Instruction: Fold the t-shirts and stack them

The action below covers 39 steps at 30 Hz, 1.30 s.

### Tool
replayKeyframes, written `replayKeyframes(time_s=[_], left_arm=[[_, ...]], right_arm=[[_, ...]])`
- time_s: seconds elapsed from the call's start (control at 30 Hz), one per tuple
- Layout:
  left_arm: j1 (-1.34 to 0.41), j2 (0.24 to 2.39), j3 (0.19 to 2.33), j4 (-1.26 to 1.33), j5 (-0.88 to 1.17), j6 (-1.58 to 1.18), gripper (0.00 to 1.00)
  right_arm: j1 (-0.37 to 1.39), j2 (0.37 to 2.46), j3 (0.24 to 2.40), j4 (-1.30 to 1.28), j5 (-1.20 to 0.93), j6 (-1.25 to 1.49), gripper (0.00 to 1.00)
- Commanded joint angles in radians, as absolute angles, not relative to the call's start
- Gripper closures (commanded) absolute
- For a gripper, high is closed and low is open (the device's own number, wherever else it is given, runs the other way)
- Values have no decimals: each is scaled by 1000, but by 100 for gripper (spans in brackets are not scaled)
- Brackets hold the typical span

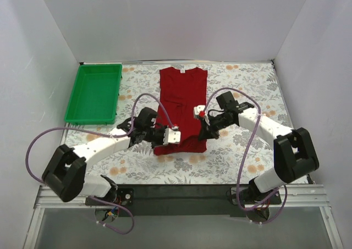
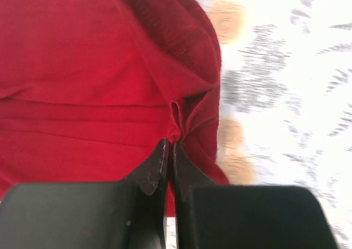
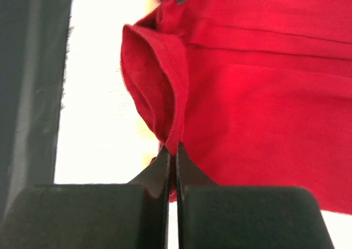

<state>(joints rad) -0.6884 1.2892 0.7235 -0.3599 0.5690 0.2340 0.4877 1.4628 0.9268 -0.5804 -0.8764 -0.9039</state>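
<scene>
A dark red t-shirt (image 1: pixel 182 98) lies lengthwise on the flowered table, collar at the far end, its sides folded in. My left gripper (image 1: pixel 171 136) is shut on the shirt's near left edge; in the left wrist view the jaws (image 2: pixel 170 144) pinch a fold of red cloth (image 2: pixel 82 78). My right gripper (image 1: pixel 201 117) is shut on the shirt's near right edge; in the right wrist view the jaws (image 3: pixel 171 149) pinch the hem of the cloth (image 3: pixel 264 100). Both grippers hold the near end of the shirt slightly bunched.
A green plastic tray (image 1: pixel 94 92) stands at the far left of the table. White walls close the table at the back and sides. The black rail (image 1: pixel 181 197) with the arm bases runs along the near edge.
</scene>
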Motion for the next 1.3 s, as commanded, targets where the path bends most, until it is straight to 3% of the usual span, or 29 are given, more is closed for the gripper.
replayKeyframes(time_s=[0.0,0.37,1.27], left_arm=[[-617,1382,854,-305,647,287,100],[-442,1726,1183,-261,670,319,100],[-420,1813,1279,-141,558,410,100]], right_arm=[[414,1537,1064,-620,-943,-894,99],[327,1821,1350,-615,-920,-744,99],[285,2028,1572,-604,-853,-620,99]])
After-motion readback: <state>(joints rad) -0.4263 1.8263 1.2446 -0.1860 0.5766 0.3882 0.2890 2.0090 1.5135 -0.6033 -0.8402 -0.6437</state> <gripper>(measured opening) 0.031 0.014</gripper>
